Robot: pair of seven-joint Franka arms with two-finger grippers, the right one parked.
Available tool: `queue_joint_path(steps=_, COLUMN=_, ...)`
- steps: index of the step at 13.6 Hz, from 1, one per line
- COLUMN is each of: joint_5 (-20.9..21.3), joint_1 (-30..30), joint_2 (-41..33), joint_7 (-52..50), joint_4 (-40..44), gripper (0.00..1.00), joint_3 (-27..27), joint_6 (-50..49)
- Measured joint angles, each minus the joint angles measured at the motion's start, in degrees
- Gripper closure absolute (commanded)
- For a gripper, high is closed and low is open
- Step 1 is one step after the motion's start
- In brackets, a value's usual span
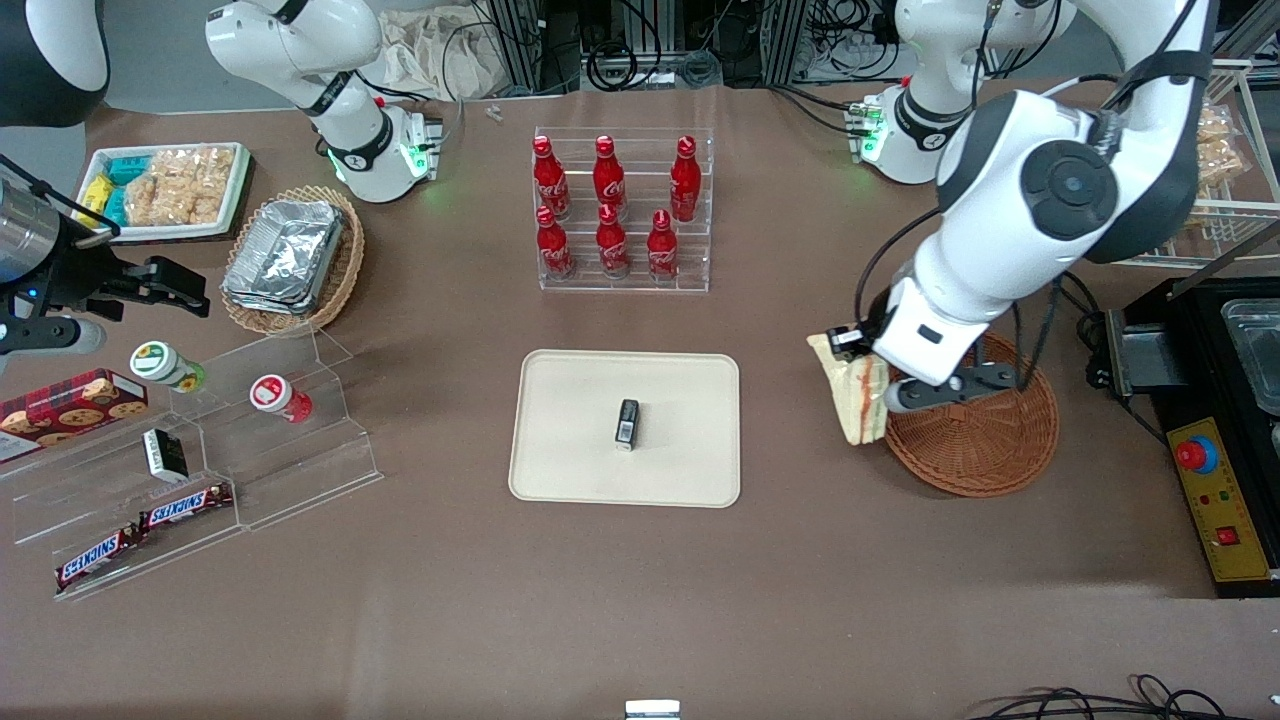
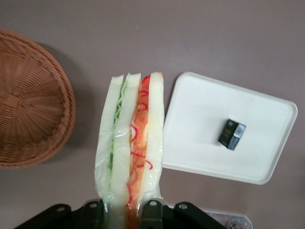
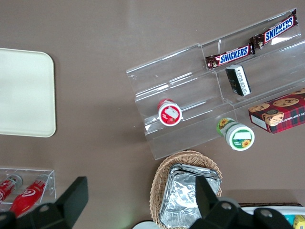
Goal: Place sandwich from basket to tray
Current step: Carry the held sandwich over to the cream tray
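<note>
The hand [image 2: 123, 210] is clamped on the sandwich [image 2: 129, 143], a clear-wrapped wedge of white bread with green and orange-red filling stripes, held above the brown counter [image 1: 640, 600] between the round reddish-brown woven basket [image 1: 985, 440] and the tray [image 1: 560, 440]. The tray is flat, cream-coloured, with rounded corners and a low rim, and it carries one small black box [image 1: 627, 423]. Farther from the front camera, a clear tiered rack [image 1: 625, 280] holds six red bottles [image 1: 611, 205] with white script labels.
</note>
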Motion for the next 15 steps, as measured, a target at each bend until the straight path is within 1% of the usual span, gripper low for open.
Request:
queue_joint_path(steps=2, joint_5=0.2, joint_1=-2.5, joint_2=0.7, joint_7=-3.9, joint_4=0.2, gripper=1.0, joint_3=-0.1, joint_6=0.0)
queue_joint_path(steps=4, joint_5=1.5, joint_1=-5.0, joint_2=2.0, joint_7=-5.6, joint_4=0.2, gripper=1.0, joint_3=-0.2, joint_6=0.2)
queue_joint_path(steps=7, joint_5=2.8, joint_1=-8.2, joint_2=5.0, joint_7=-6.0, joint_4=0.3, gripper=1.0, joint_3=-0.2, joint_6=2.6)
queue_joint_path(steps=10, joint_5=5.4, joint_1=-10.7, joint_2=9.0, joint_7=-6.0, joint_4=0.3, gripper=1.0, joint_3=-0.3, joint_6=3.8)
queue_joint_path(steps=14, joint_5=6.6, joint_1=-13.3, joint_2=14.8, joint_7=-6.0, joint_4=0.4, gripper=1.0, joint_3=-0.3, joint_6=10.3)
queue_joint_path(steps=15, joint_5=7.5, joint_1=-13.6, joint_2=16.0, joint_7=-6.0, joint_4=0.4, gripper=1.0, joint_3=-0.3, joint_6=11.8)
